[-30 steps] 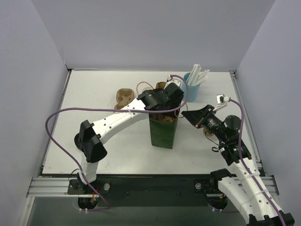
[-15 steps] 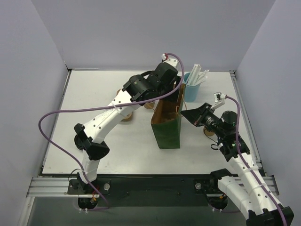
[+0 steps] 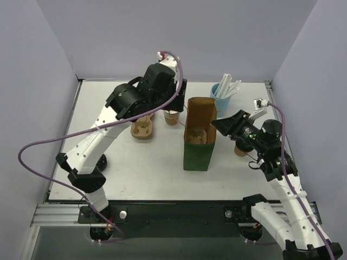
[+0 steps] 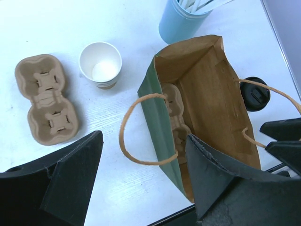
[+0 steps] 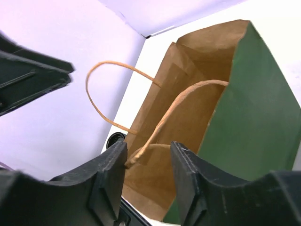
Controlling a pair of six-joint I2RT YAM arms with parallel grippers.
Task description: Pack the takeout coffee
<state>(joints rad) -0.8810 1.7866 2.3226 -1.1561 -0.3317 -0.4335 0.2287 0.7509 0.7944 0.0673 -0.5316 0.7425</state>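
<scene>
Kid 1: Left gripper (image 4: 143,139) has lifted away from the bag (image 3: 196,154), fingers apart, holding nothing.

Kid 2: Is the takeout coffee (image 4: 256,93) in?

Kid 1: No, it stands just outside. Only 1 carrier (image 4: 175,117) is in. Right gripper (image 5: 148,146) is apart around a handle (image 5: 188,94).

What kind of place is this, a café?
Probably a robot test bench staged as a takeout counter, not a café: a white table boxed in by bare walls, two arms bolted to a rail at its edge, and props like a green paper bag and a pulp cup carrier.
</scene>
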